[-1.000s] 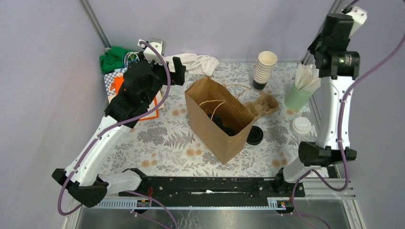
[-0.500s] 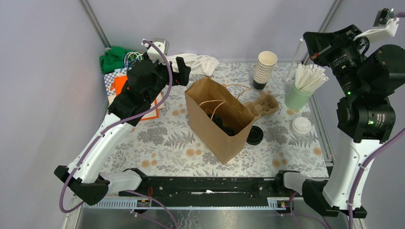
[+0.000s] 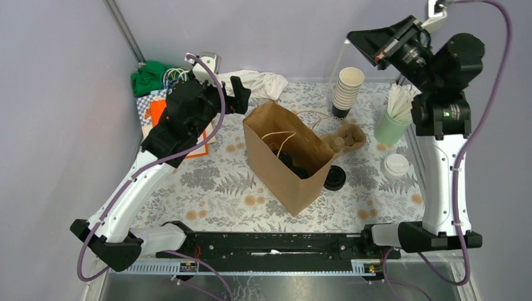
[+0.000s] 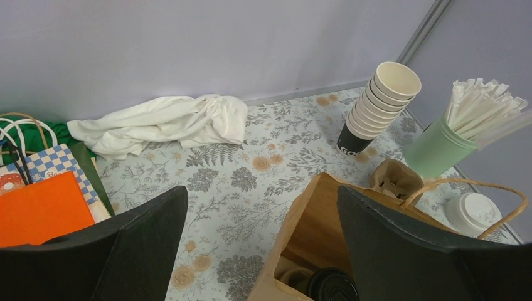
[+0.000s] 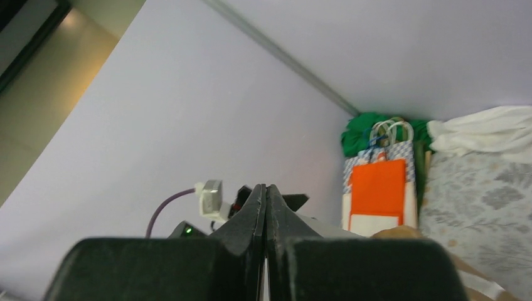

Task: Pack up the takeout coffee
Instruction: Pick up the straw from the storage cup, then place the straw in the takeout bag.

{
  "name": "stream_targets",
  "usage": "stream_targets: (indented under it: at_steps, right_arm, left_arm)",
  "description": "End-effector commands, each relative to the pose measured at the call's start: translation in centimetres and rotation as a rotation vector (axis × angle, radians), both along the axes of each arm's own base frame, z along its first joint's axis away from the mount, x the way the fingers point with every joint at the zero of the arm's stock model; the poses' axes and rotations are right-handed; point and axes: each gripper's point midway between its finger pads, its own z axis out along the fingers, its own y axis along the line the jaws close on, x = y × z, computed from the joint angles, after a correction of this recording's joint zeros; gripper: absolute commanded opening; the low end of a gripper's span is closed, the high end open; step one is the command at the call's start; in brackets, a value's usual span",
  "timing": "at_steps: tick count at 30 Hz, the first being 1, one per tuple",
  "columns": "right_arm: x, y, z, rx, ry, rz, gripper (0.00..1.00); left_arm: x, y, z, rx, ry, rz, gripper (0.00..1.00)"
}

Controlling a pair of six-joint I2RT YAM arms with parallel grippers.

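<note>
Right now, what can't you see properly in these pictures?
- Bag contents: top view, its walls hide all but dark lids; how many cups, cannot tell. Left wrist view, the bottom edge cuts them off.
- Black lid beside the bag: top view, the bag covers part.
- Words on the lowest stacked cup: left wrist view, the cup's curve hides part.
- Table: right wrist view, most is out of frame.

Light bright, even, diffuse; walls [image 3: 282,37] read pale lavender. Faint, soft shadow under the paper bag [image 3: 288,160] on the table [image 3: 213,182]. Top view sharp except the moving right arm and straw. Wrist views: left gripper fingers [image 4: 408,251] dark, slightly soft; right gripper fingers [image 5: 246,221] sharper, background blurred.
</note>
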Motion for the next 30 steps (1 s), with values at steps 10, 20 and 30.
stream_targets:
  at_steps: [10, 20, 30]
  right_arm:
    - [-3.3, 9.9, 3.3, 0.020, -0.133, 0.290, 0.00]
    - [-2.3, 15.0, -1.4, -0.040, -0.065, 0.370, 0.00]
    - [-0.7, 16.3, -6.1, -0.093, -0.037, 0.343, 0.36]
  left_arm:
    - [-0.6, 0.8, 2.0, -0.051, -0.066, 0.013, 0.92]
    - [-0.5, 1.5, 2.1, -0.030, -0.074, 0.043, 0.93]
    - [-0.5, 1.8, 1.9, -0.012, -0.077, 0.059, 0.93]
